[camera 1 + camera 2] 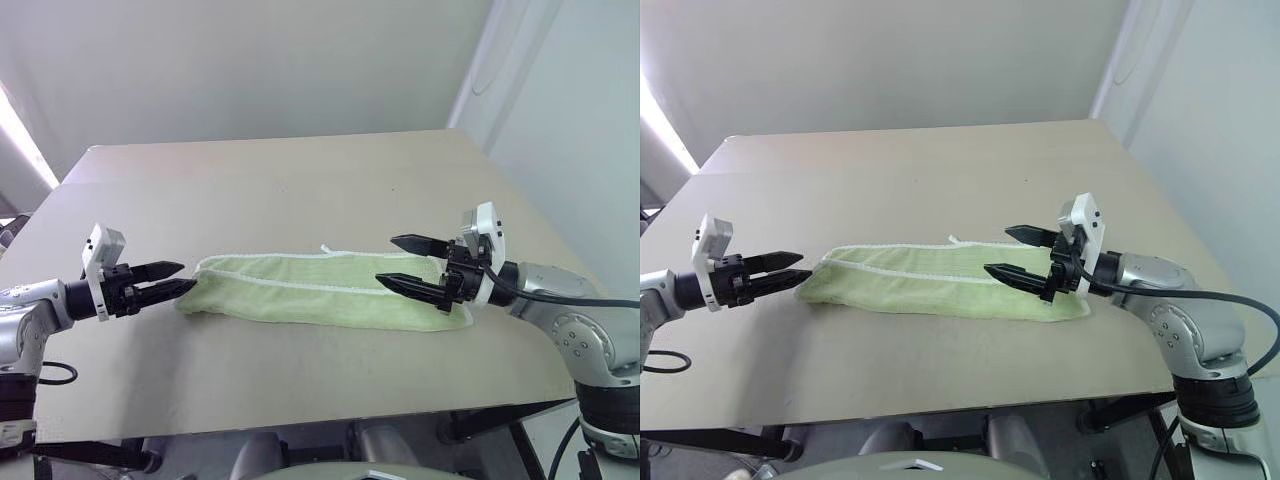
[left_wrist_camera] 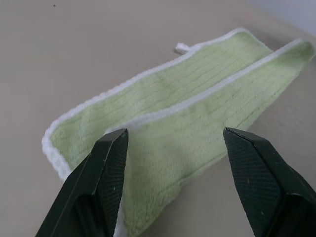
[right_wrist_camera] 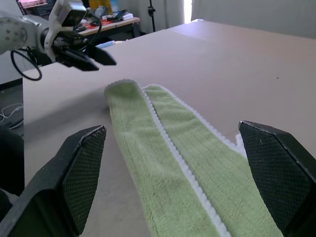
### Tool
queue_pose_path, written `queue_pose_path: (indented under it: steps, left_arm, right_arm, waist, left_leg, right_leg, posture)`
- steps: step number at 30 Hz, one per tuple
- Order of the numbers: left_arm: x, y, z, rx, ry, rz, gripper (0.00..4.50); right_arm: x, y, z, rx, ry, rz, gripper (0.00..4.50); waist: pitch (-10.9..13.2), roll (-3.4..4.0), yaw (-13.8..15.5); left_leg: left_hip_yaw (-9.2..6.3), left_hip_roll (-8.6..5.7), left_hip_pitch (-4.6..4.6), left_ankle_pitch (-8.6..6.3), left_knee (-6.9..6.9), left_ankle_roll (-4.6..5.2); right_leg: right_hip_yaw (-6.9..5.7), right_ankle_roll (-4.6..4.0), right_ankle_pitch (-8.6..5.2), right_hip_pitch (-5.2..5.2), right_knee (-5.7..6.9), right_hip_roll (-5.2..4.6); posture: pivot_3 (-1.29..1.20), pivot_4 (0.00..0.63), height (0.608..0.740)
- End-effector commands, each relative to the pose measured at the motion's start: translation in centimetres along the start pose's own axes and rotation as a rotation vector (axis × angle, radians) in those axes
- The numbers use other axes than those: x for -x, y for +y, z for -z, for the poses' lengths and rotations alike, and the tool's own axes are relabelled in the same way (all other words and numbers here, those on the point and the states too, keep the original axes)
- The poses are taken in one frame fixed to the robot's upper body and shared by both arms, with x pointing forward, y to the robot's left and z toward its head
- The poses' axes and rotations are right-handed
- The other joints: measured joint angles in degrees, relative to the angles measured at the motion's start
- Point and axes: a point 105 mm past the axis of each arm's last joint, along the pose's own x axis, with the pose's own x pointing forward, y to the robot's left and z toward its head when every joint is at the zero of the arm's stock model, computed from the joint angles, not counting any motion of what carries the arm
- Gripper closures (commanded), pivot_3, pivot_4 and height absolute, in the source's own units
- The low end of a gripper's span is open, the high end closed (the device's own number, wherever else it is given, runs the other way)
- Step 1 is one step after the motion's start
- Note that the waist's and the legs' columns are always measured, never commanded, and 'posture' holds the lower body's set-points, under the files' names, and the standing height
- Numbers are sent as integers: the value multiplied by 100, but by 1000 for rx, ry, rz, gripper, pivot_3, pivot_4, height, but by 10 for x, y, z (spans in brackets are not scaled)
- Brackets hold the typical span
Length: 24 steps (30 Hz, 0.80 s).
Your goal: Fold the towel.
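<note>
**Both hands empty at the towel's ends**

My left hand (image 1: 182, 279) and right hand (image 1: 400, 262) gape wide, holding nothing. Between them the towel (image 1: 320, 289) lies folded lengthwise near the table's (image 1: 300, 180) front edge. Soft, limp, light; I'd pinch its end corners.

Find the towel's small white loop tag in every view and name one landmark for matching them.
Left eye view: loop tag on the towel's far edge, mid-length.
Right eye view: same far edge.
Left wrist view: beyond the fingers, at the white hem.
Right wrist view: cannot tell.
Shared landmark: the white stitched edge along the towel's middle.
</note>
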Motion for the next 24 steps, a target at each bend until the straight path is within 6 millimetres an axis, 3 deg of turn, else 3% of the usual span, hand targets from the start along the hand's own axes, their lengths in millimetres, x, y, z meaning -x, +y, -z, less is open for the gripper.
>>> queue_pose_path:
  steps: [1,9,12,18,24]
  left_arm:
    - [2,2,-7,-53,-14,-11,1262]
    - [-12,6,-19,-72,-41,7,1262]
    - [-21,11,-23,-77,-58,7,1262]
    - [-47,13,-28,-89,-84,24,1262]
    - [-47,31,-28,-83,-66,-21,1262]
  right_arm:
    - [-1,-3,-11,44,-38,9,11]
    - [9,-15,-6,44,-22,92,11]
    - [16,-29,-6,44,-14,194,11]
    - [46,-51,-1,10,46,345,11]
    - [65,-58,16,-24,177,424,11]
  waist:
    - [0,0,7]
    - [0,0,5]
    - [0,0,3]
    - [0,0,8]
    - [-1,-1,-11]
  left_leg:
    - [-1,0,2,0,1,0]
    - [-1,-1,1,0,1,0]
    - [0,-1,0,0,1,0]
    - [1,-3,0,0,3,0]
    - [2,-2,2,0,2,0]
  right_leg:
    - [0,0,0,2,0,0]
    - [-2,0,0,2,0,0]
    - [-1,0,0,3,0,0]
    - [0,0,1,4,1,0]
    - [3,0,1,4,1,3]
  posture:
    - [0,0,712]
    - [0,0,712]
    - [0,0,712]
    - [0,0,712]
    - [0,0,712]
